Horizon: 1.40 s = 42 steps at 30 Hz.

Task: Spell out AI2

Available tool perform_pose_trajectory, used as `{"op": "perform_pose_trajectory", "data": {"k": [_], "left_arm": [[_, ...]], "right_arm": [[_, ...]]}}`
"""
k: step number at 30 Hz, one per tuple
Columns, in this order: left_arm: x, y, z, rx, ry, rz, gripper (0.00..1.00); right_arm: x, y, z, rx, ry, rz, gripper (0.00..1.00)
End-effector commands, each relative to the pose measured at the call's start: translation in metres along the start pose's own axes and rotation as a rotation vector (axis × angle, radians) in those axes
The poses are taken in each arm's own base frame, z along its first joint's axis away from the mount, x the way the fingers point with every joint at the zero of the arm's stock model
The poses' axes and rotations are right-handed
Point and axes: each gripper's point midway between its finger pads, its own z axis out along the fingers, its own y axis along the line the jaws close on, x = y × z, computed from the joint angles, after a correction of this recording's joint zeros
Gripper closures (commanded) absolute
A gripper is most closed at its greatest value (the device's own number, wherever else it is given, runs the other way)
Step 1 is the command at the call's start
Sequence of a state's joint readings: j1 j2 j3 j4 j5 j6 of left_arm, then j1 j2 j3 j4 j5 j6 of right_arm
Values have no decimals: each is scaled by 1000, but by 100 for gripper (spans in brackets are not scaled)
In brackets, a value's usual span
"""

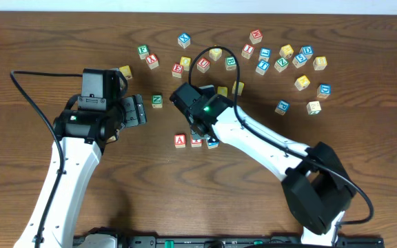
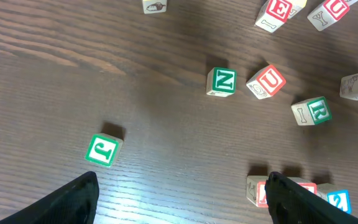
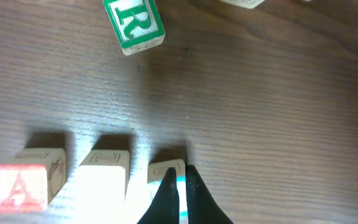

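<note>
AI2 cubes [image 3: 104, 177], 3 in 1 row, beside the closed right pincer [image 3: 182, 193].

We see a dark brown table [image 1: 33, 34] with streaky grain; the pale wooden A cube [image 1: 180, 140] is lettered and framed in red, the 2 cube [image 1: 212, 143] edged in bright blue. The N cube [image 1: 157, 100] shows white on green and the R cube [image 3: 134, 25] green on white, and the left arm [image 1: 60, 172] and right arm [image 1: 267, 148] are white with black joints.

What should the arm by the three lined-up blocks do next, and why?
Probably lift the right gripper straight up. Its shut tips are at the 2 cube, which already sits in line after the A cube and I cube.
</note>
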<state>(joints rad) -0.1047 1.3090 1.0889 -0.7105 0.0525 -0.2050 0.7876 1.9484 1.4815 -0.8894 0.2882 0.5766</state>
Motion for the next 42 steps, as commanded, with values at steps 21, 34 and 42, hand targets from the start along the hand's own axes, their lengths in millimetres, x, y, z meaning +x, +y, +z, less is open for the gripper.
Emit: {"op": "perform_pose_trajectory", "data": {"k": [21,34,42], "left_arm": [[-6,2,-2,-11,-13,9,16],[-6,2,-2,-12,-13,9,16],[-6,2,-2,-11,-13,9,16]], "right_arm": [[75,-2,0,61,182,-5,99],[77,-2,7,59,167,-4,99],[80,-1,17,47,152,4,99]]}}
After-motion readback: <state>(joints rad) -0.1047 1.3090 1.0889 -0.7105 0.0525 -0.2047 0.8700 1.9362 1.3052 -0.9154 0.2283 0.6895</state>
